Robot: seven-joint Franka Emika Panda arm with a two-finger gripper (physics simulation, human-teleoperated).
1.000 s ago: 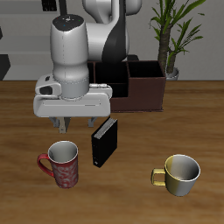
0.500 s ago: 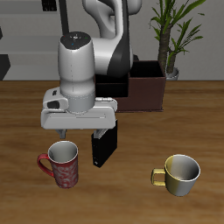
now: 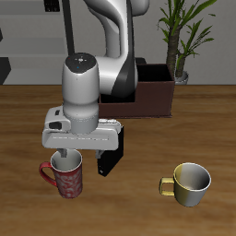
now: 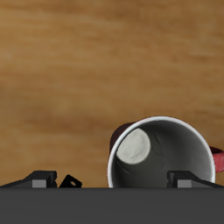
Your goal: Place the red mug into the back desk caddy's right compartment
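The desk [image 3: 217, 101] carries the back desk caddy [image 3: 152, 90] at its rear. The claw [image 3: 64, 155] hangs spread over the upright red mug [image 3: 65, 175], which stands near the front edge beside a small black book [image 3: 108, 159]. A yellowish mug [image 3: 189, 183] stands well apart.

The red mug [image 3: 66, 175] is standing on the counter [image 3: 138, 207] near its front edge, directly beneath the tool [image 3: 64, 153]. A small book [image 3: 108, 159] is standing just beside it, possibly touching. The back desk caddy [image 3: 152, 92] is sitting farther back, and another mug [image 3: 190, 183] is sitting well apart.
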